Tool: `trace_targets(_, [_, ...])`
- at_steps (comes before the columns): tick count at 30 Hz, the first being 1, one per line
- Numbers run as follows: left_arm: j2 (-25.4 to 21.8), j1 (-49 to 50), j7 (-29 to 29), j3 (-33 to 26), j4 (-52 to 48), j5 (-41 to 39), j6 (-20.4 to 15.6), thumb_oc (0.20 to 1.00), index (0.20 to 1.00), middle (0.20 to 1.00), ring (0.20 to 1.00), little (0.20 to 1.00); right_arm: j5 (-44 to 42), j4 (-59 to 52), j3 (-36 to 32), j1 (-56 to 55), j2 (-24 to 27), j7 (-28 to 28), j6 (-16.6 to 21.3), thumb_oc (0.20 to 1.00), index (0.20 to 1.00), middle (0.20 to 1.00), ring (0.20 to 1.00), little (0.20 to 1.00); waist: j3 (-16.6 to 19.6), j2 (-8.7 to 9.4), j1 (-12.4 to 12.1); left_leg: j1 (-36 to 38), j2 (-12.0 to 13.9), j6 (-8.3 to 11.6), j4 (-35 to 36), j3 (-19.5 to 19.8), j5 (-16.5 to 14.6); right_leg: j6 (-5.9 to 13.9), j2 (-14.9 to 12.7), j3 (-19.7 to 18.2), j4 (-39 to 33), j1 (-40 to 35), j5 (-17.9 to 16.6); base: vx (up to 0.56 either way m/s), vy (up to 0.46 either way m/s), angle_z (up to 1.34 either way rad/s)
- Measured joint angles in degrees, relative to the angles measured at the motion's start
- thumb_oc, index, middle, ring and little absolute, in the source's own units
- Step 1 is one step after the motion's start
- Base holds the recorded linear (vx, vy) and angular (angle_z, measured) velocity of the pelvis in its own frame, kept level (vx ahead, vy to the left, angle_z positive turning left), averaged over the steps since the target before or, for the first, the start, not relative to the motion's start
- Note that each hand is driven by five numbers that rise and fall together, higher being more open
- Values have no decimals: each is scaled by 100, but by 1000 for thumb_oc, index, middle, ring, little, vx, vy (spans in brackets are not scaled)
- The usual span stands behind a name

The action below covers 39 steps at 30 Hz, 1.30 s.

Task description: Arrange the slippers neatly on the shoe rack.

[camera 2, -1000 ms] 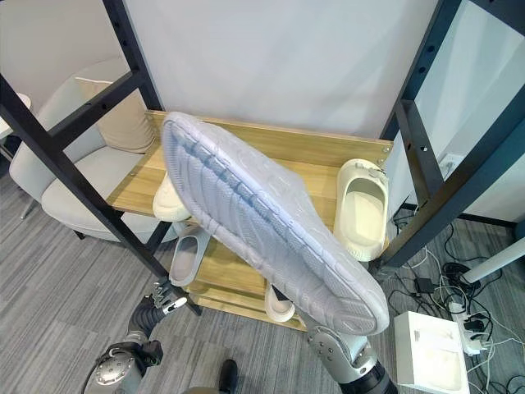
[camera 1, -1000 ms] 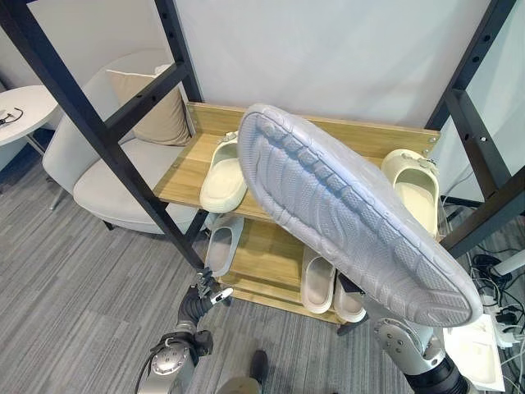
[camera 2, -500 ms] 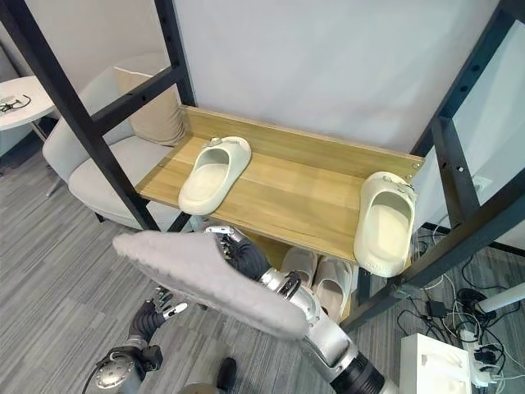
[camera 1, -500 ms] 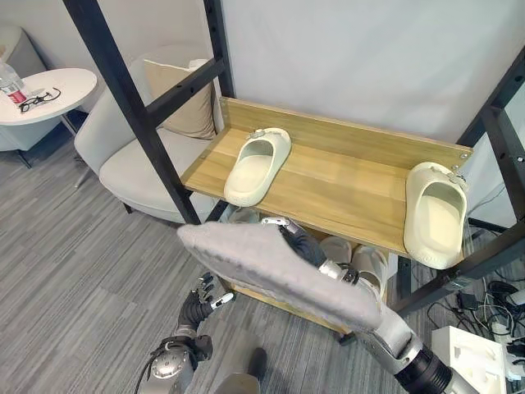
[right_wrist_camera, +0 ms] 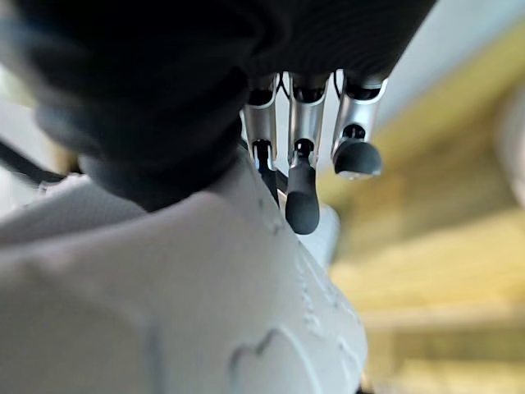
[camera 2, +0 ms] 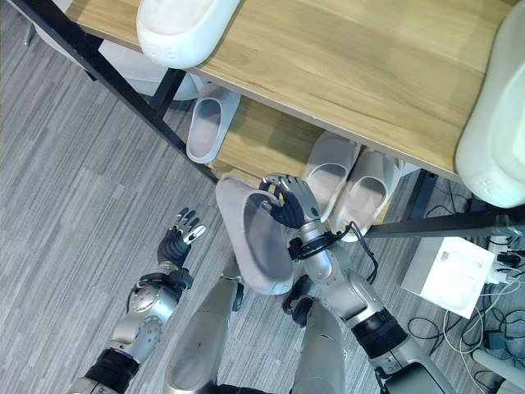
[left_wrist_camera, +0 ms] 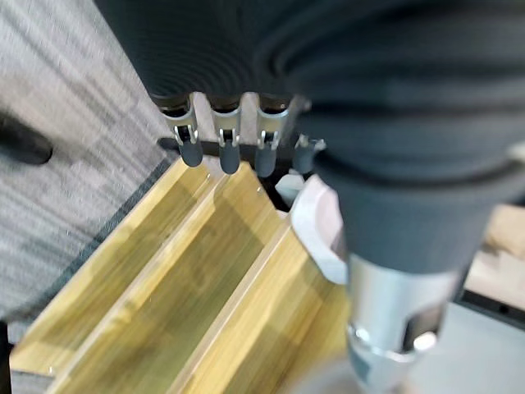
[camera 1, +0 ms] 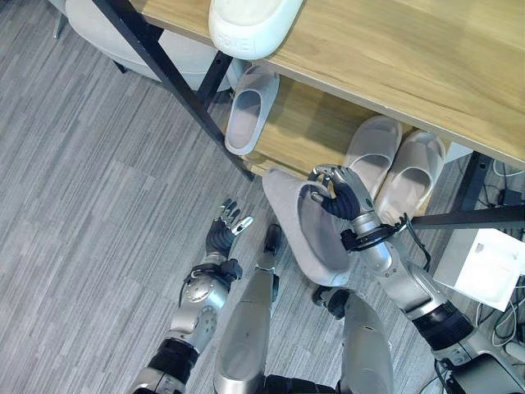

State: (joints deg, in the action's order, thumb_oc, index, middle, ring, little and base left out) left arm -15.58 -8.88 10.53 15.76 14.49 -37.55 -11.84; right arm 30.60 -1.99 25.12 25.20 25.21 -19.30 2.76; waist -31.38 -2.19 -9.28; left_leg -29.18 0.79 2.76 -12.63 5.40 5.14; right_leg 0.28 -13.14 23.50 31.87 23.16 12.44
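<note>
Right hand (camera 1: 338, 194) grips the grey slipper (camera 1: 299, 228) by its toe band, heel hanging low before the shoe rack (camera 1: 305, 131), presumably for shelving. Left hand (camera 1: 225, 233) idle, fingers spread.

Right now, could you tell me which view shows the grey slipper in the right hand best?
The right eye view: the grey slipper shows whole, gripped by the right hand. The left eye view matches; the right wrist view shows a close patch.
</note>
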Motion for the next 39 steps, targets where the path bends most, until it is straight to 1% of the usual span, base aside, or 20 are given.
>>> trace_targets(3, [-136, -227, 83, 9, -75, 46, -24, 1000, 1000, 1000, 1000, 1000, 332, 502, 69, 656, 4, -341, -218, 200, 200, 200, 200, 200, 5, 4, -35, -169, -20, 0, -17, 1, 1, -2, -29, -6, 48, 165, 1, -25, 20, 9])
trace_targets(4, [-182, -297, 92, -8, -121, 47, -69, 1000, 1000, 1000, 1000, 1000, 389, 650, 67, 807, 14, -437, -332, 200, 200, 200, 200, 200, 12, 16, -122, -174, -36, 0, -26, 0, 1, 5, -36, -19, 60, 159, 5, -18, 34, 14])
trace_targets(6, [-290, -298, 123, -7, -154, 47, -119, 1000, 1000, 1000, 1000, 1000, 448, 889, 71, 1067, 17, -574, -373, 200, 200, 200, 200, 200, 22, 34, -196, -194, -42, -1, -109, 15, 2, 24, -40, -20, 104, 155, 40, -3, 13, 4])
trace_targets(8, [-422, -242, 149, -8, -295, 46, -170, 1000, 1000, 1000, 1000, 1000, 446, 1333, -76, 1575, 18, -822, -572, 200, 200, 200, 200, 200, 40, 62, -273, -219, -45, -38, -296, 19, 29, 30, -53, -20, 204, 102, 96, -26, 23, 3])
trace_targets(10, [-473, -255, 150, -11, -295, 45, -180, 1000, 1000, 1000, 1000, 1000, 445, 1545, -174, 1809, 110, -953, -606, 200, 200, 200, 200, 200, 55, 85, -284, -288, -50, -101, -382, 21, 64, 79, -52, 9, 195, 119, 89, -62, 47, 5])
trace_targets(11, [-489, -289, 147, -8, -295, 45, -183, 1000, 1000, 1000, 1000, 1000, 441, 1874, -166, 1993, 151, -1024, -606, 200, 200, 200, 200, 200, 56, 87, -310, -322, -52, -99, -423, 18, 101, 81, -54, 9, 199, 137, 90, 0, 0, 0])
trace_targets(12, [-508, -333, 154, -13, -298, 46, -204, 1000, 1000, 1000, 1000, 1000, 423, 2209, -155, 2183, 180, -1063, -700, 200, 200, 200, 200, 200, 56, 87, -304, -357, -50, -97, -455, 17, 102, 81, -53, 8, 210, 157, 96, 0, 0, 0])
trace_targets(13, [-508, -355, 179, -24, -302, 45, -247, 1000, 1000, 1000, 1000, 1000, 417, 2398, -238, 2238, 195, -1073, -856, 200, 200, 200, 200, 200, 56, 87, -302, -390, -50, -103, -483, 22, 94, 84, -45, 7, 222, 160, 107, -11, 22, 4])
trace_targets(14, [-520, -369, 201, -23, -301, 47, -249, 1000, 1000, 1000, 1000, 1000, 414, 2461, -261, 2227, 229, -1108, -913, 200, 200, 200, 200, 200, 56, 87, -301, -405, -55, -105, -495, 21, 94, 84, -46, -1, 218, 167, 107, -10, 19, 3])
trace_targets(17, [-612, -513, 278, -42, -303, 52, -265, 1000, 1000, 1000, 1000, 1000, 301, 2875, -257, 2345, 248, -1197, -972, 200, 200, 200, 200, 200, 54, 87, -298, -506, -48, -108, -556, 33, 67, 86, -47, -1, 267, 259, 142, 92, -24, 1])
trace_targets(18, [-667, -537, 312, -54, -325, 99, -267, 1000, 1000, 1000, 1000, 1000, 275, 2970, -176, 2372, 281, -1239, -958, 200, 200, 200, 200, 200, 54, 88, -294, -553, -59, -109, -628, 38, -47, 83, -68, -22, 325, 307, 205, 0, 0, 0])
trace_targets(19, [-760, -550, 362, -74, -382, 254, -308, 1000, 1000, 1000, 1000, 1000, 177, 3119, -109, 2477, 290, -1271, -961, 200, 200, 200, 200, 200, 55, 89, -285, -640, -59, -83, -718, 38, -43, 66, -85, -26, 419, 393, 236, 13, -2, 5])
trace_targets(20, [-857, -648, 471, -78, -430, 479, -383, 1000, 1000, 1000, 1000, 1000, 75, 3288, -105, 2656, 290, -1307, -968, 200, 200, 200, 200, 200, 54, 88, -286, -891, -78, -116, -827, 57, -70, 30, -133, -27, 619, 665, 286, 23, -17, 12])
trace_targets(23, [-877, -1168, 701, -47, -431, 727, -383, 1000, 1000, 1000, 1000, 1000, -60, 3636, -14, 2859, 252, -1372, -1002, 200, 200, 200, 200, 200, 50, 87, -291, -1256, -111, -62, -920, 174, -82, -23, -168, 42, 848, 982, 349, 33, -20, 17])
trace_targets(26, [-876, -1382, 804, -56, -475, 772, -411, 1000, 1000, 1000, 1000, 1000, -167, 3774, 140, 2948, 143, -1441, -1064, 200, 200, 200, 200, 200, 49, 89, -281, -1292, -123, -35, -904, 192, -56, -30, -189, 60, 873, 1028, 354, 35, -9, 6])
trace_targets(29, [-865, -1398, 885, -52, -528, 772, -421, 1000, 1000, 1000, 1000, 1000, -331, 4028, 138, 3125, 36, -1486, -1064, 200, 200, 200, 200, 200, 48, 90, -264, -1290, -141, -41, -890, 192, -52, -27, -210, 69, 869, 1026, 353, 11, -1, 0])
trace_targets(31, [-857, -1333, 937, -45, -543, 770, -448, 1000, 1000, 1000, 1000, 1000, -515, 4524, 184, 3406, 34, -1545, -1073, 200, 200, 200, 200, 200, 48, 90, -266, -1294, -157, -69, -860, 208, -9, -26, -223, 91, 856, 1027, 353, 11, 13, 5])
trace_targets(34, [-857, -1190, 953, -7, -571, 767, -474, 1000, 1000, 1000, 1000, 1000, -763, 4832, 186, 3738, 42, -1677, -1074, 200, 200, 200, 200, 200, 48, 91, -267, -1301, -173, -70, -798, 241, 48, -18, -232, 139, 813, 1036, 348, 16, 2, 7])
trace_targets(38, [-862, -967, 952, -1, -678, 723, -475, 1000, 1000, 1000, 1000, 1000, -1031, 5055, 220, 4053, 48, -1806, -1071, 200, 200, 200, 200, 200, 48, 91, -382, -1323, -192, -10, -755, 309, 113, -16, -228, 180, 786, 1037, 355, 24, -7, 8])
trace_targets(39, [-867, -944, 952, -1, -730, 722, -478, 1000, 1000, 1000, 1000, 1000, -1072, 5175, 245, 4142, 48, -1814, -1076, 667, 667, 667, 667, 667, 48, 90, -401, -1322, -209, -21, -695, 330, 158, -15, -231, 183, 774, 1038, 356, 30, -2, 13])
